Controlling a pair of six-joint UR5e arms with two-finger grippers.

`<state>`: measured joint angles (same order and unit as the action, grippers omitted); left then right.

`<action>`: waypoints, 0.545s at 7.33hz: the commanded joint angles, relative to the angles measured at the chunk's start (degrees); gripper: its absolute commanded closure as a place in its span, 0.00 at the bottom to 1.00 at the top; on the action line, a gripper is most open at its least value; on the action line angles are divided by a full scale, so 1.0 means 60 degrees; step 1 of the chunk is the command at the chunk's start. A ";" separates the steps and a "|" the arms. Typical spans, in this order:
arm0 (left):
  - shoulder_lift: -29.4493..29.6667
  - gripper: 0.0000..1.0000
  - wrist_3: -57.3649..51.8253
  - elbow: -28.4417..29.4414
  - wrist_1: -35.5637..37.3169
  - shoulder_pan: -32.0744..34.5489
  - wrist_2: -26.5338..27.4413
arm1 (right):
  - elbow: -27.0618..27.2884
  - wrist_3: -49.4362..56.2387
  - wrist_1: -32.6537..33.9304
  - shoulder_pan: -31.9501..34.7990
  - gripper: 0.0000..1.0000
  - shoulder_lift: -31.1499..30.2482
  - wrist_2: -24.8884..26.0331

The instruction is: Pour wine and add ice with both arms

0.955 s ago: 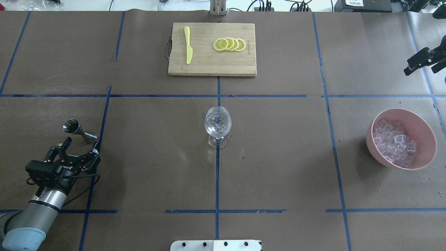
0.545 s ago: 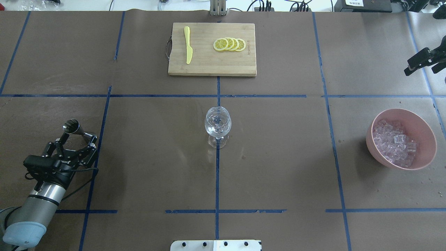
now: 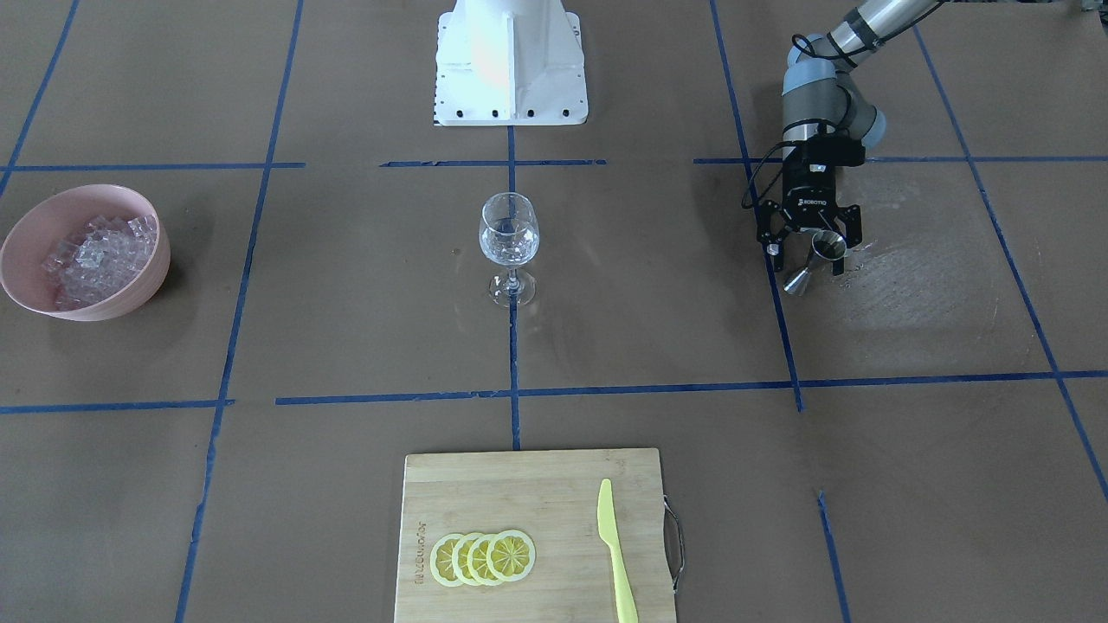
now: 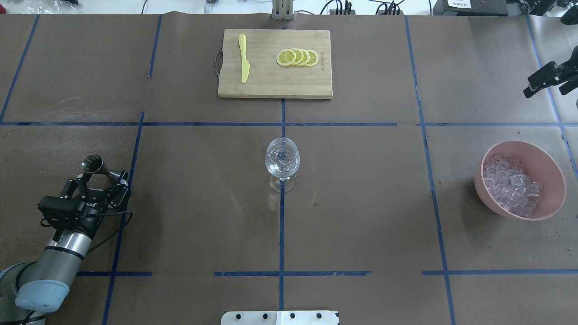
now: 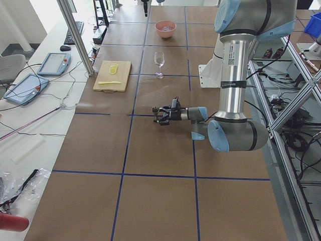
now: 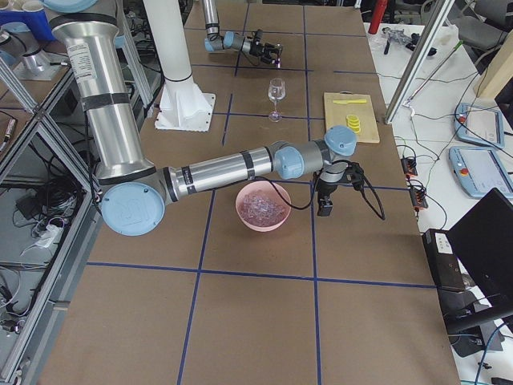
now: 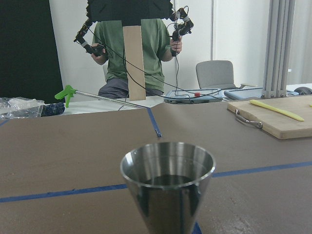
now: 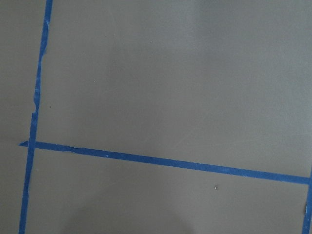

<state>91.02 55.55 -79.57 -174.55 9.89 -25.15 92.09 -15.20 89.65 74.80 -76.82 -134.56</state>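
Observation:
A steel jigger [image 4: 93,164] stands at the table's left, also seen as the jigger [image 3: 818,258]. My left gripper [image 4: 101,180] is open, with a finger on each side of its waist. In the left wrist view the jigger [image 7: 168,187] fills the foreground, empty inside. A clear stemmed glass [image 4: 282,163] stands at the centre, the same glass [image 3: 509,238] in the front view. The ice [image 4: 510,186] fills a pink bowl [image 4: 553,198] at the right. My right gripper [image 4: 544,88] hangs high beyond the bowl, fingers apart, holding nothing.
At the far middle lies a wooden cutting board [image 4: 271,85] with lemon slices [image 4: 298,58] and a yellow knife [image 4: 244,58]. The white robot base [image 3: 511,61] sits at the near edge. A person [image 7: 131,53] stands past the far edge.
My left gripper has moved forward from just short of the jigger until its open fingers stand on both sides of it. The right arm has stayed put.

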 commanded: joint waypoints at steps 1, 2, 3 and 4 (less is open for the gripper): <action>0.0020 0.14 0.0015 0.0063 0.0000 0.0197 -0.0100 | 0.0032 0.0000 0.0000 0.0000 0.00 0.0001 0.0000; 0.0020 0.14 0.0015 0.0049 0.0000 0.0241 -0.0144 | 0.0047 0.0000 0.0000 0.0000 0.00 0.0001 0.0000; 0.0049 0.15 0.0000 0.0063 0.0000 0.0242 -0.0159 | 0.0033 0.0000 0.0000 0.0000 0.00 0.0001 0.0000; 0.0093 0.20 0.0015 0.0063 0.0000 0.0242 -0.0159 | 0.0047 -0.0015 0.0000 0.0000 0.00 0.0001 0.0000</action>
<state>91.32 55.60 -79.22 -174.55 11.26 -26.02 92.32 -15.23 89.65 74.80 -76.82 -134.56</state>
